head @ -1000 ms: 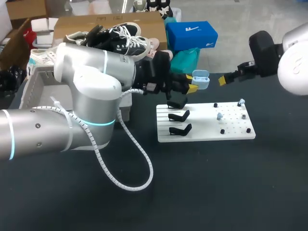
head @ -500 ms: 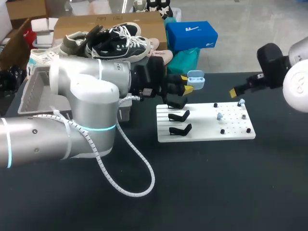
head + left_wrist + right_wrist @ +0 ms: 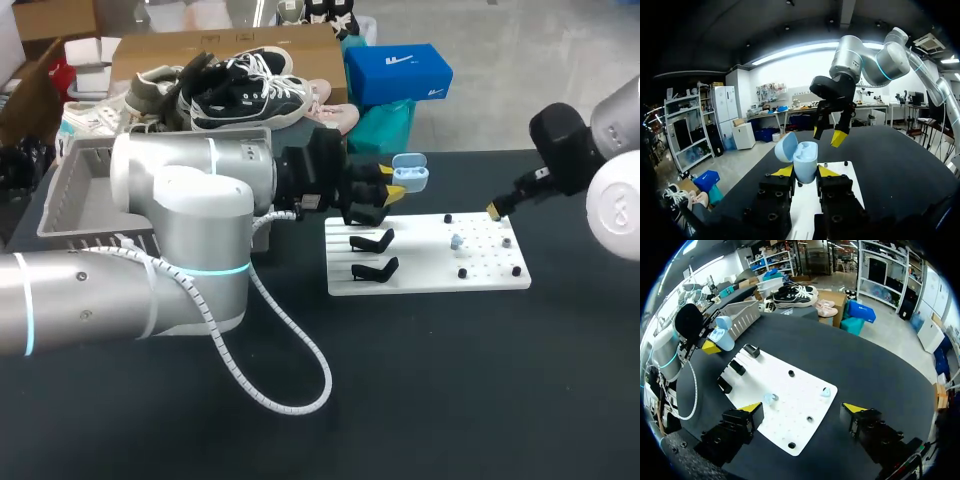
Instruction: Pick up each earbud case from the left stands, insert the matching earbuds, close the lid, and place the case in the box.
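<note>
One open earbud case [image 3: 805,159] is gripped between the fingers of the left gripper [image 3: 805,171]. The right gripper [image 3: 803,408] is held spread wide, with two blue earbuds [image 3: 770,398] seen just ahead of it on the white board [image 3: 765,371].

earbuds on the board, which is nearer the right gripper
The earbud in the far right corner of the board, beside the right gripper; the other earbud sits mid-board.

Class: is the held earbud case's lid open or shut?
Open: the earbud case in the left gripper has its lid swung back.
</note>
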You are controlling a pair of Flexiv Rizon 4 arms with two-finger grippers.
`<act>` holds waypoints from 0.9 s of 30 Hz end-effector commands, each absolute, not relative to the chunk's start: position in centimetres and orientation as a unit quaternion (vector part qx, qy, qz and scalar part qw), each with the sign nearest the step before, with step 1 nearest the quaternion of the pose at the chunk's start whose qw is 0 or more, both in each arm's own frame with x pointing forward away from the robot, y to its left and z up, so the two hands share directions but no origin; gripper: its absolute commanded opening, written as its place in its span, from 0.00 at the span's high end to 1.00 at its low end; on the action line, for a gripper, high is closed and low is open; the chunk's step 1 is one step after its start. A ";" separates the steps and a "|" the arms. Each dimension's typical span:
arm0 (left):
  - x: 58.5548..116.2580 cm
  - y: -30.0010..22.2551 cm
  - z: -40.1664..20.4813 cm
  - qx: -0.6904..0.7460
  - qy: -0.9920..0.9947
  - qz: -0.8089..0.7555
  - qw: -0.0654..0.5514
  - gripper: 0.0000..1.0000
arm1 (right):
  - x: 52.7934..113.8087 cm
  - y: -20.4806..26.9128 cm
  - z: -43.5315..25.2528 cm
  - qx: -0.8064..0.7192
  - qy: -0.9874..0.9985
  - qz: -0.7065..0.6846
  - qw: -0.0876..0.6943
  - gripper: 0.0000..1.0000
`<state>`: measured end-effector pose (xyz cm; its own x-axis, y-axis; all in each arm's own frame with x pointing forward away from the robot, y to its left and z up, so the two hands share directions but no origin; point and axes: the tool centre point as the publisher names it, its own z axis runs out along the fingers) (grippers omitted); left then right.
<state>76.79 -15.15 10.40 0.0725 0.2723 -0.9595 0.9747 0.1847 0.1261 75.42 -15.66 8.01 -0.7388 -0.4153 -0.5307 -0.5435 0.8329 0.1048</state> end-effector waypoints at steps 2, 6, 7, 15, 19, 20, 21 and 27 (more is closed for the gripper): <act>76.4 -15.2 10.3 0.529 0.585 -0.346 0.507 1.00 | 75.5 -15.4 6.9 -0.241 0.930 0.041 0.274 0.00; 76.4 -15.2 10.3 0.529 0.585 -0.346 0.507 1.00 | 76.0 -15.4 6.1 -0.249 0.933 0.017 0.260 0.00; 76.4 -15.2 10.3 0.529 0.585 -0.346 0.507 1.00 | 76.1 -15.4 5.9 -0.250 0.933 0.012 0.258 0.00; 76.4 -15.2 10.3 0.529 0.585 -0.346 0.507 1.00 | 77.2 -15.5 5.1 -0.260 0.935 -0.003 0.243 0.00; 76.4 -15.2 10.3 0.529 0.585 -0.346 0.507 1.00 | 77.7 -15.7 4.9 -0.260 0.936 -0.008 0.236 0.37; 76.4 -15.2 10.3 0.529 0.585 -0.346 0.507 1.00 | 77.7 -15.7 4.9 -0.261 0.936 -0.008 0.235 0.43; 76.4 -15.2 10.3 0.529 0.585 -0.346 0.507 1.00 | 77.9 -15.7 4.8 -0.263 0.937 -0.008 0.231 0.47; 76.4 -15.2 10.3 0.529 0.585 -0.346 0.507 1.00 | 78.4 -16.0 4.4 -0.266 0.938 -0.008 0.222 0.56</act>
